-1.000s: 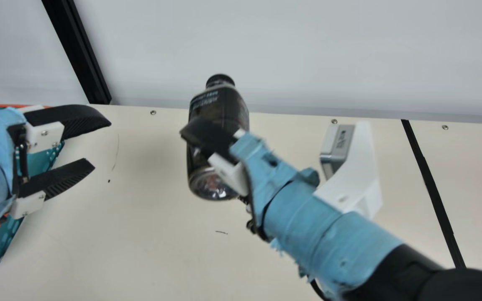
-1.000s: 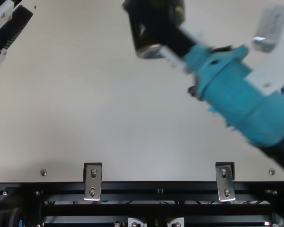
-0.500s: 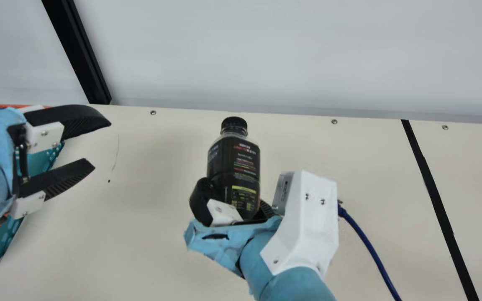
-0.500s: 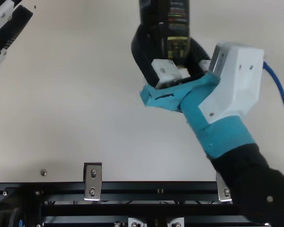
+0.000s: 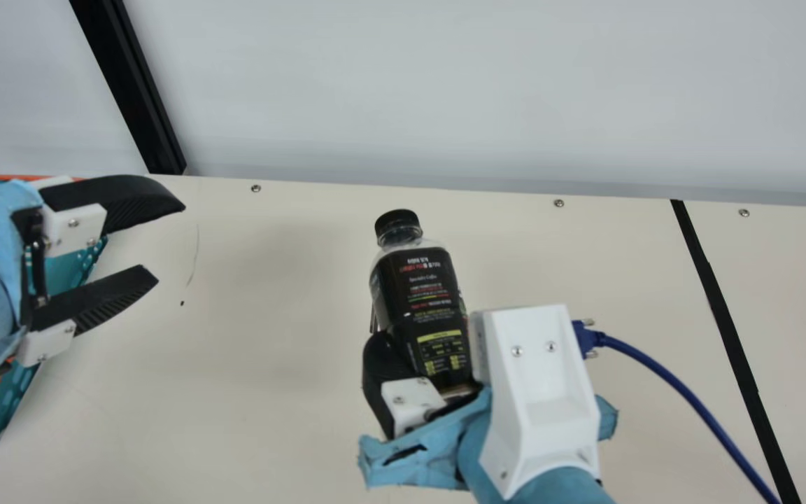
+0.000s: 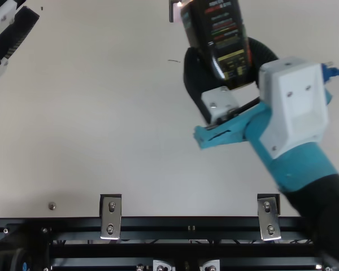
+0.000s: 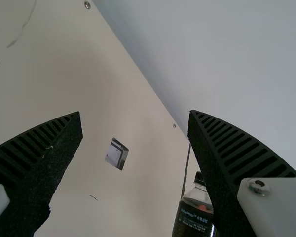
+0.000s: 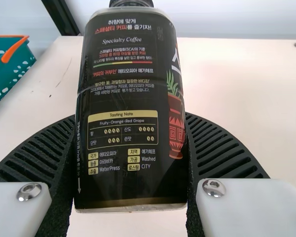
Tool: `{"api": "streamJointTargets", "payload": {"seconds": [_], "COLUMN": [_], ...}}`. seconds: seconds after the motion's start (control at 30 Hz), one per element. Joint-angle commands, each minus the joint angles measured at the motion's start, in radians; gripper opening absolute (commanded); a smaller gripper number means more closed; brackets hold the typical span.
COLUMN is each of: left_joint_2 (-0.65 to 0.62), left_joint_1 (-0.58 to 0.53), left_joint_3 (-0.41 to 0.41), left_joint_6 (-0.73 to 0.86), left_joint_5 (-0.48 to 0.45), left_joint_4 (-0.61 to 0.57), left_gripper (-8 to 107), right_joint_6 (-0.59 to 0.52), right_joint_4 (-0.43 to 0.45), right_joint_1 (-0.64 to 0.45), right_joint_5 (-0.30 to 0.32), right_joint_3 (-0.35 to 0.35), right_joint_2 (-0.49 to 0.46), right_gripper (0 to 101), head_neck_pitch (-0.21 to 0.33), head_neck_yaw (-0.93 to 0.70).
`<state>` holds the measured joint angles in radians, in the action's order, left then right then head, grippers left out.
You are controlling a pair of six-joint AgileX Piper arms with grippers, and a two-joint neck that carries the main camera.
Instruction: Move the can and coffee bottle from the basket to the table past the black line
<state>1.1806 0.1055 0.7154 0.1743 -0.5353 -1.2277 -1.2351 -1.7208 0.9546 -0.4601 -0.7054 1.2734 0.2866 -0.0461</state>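
The job looks about midway for the coffee bottle. It is out of the basket and in the right claw, which pinches it between both fingers around its lower part, the cap tipped away toward the far edge of the counter. The bottle seems to be up in the air, leaning, on the basket's side of the black line. So it has still to be taken across the line, stood up straight and let go. Whether the can has been moved I cannot tell. The left claw is spread with nothing in it, at the basket's side by the left of the counter.

Compared with half a second ago, the right claw has swung a little toward the black line and the near edge, taking the bottle with it. The bottle was almost straight in the main view then; now its cap leans to the left there. A second ago the arm reached across at a slant, with the bottle farther from the line. The blue cable on the right wrist now sweeps out toward the line. The left claw and the basket have not shifted.
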Motion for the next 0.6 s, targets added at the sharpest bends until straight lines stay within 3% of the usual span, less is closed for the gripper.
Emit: {"api": "streamJointTargets", "payload": {"seconds": [0.0, 0.2, 0.23, 0.43, 0.57], "left_joint_2": [0.000, 0.000, 0.000, 0.000, 0.000], "left_joint_1": [0.000, 0.000, 0.000, 0.000, 0.000], "left_joint_3": [0.000, 0.000, 0.000, 0.000, 0.000], "left_joint_6": [0.000, 0.000, 0.000, 0.000, 0.000], "left_joint_5": [0.000, 0.000, 0.000, 0.000, 0.000], "left_joint_4": [0.000, 0.000, 0.000, 0.000, 0.000], "left_gripper": [90, 90, 90, 90, 90], "right_joint_6": [0.000, -0.006, 0.038, 0.134, 0.243], "right_joint_4": [0.000, 0.009, 0.046, 0.047, 0.084], "right_joint_1": [0.000, -0.004, 0.003, -0.007, 0.006], "right_joint_5": [0.000, 0.037, 0.034, 0.028, -0.013], "right_joint_3": [0.000, -0.001, 0.007, -0.016, -0.043], "right_joint_2": [0.000, -0.002, 0.007, 0.030, 0.054], "right_gripper": [0, 0, 0, 0, 0], "head_neck_pitch": [0.000, 0.000, 0.000, 0.000, 0.000], "head_neck_yaw": [-0.007, -0.007, -0.007, -0.007, -0.007]}}
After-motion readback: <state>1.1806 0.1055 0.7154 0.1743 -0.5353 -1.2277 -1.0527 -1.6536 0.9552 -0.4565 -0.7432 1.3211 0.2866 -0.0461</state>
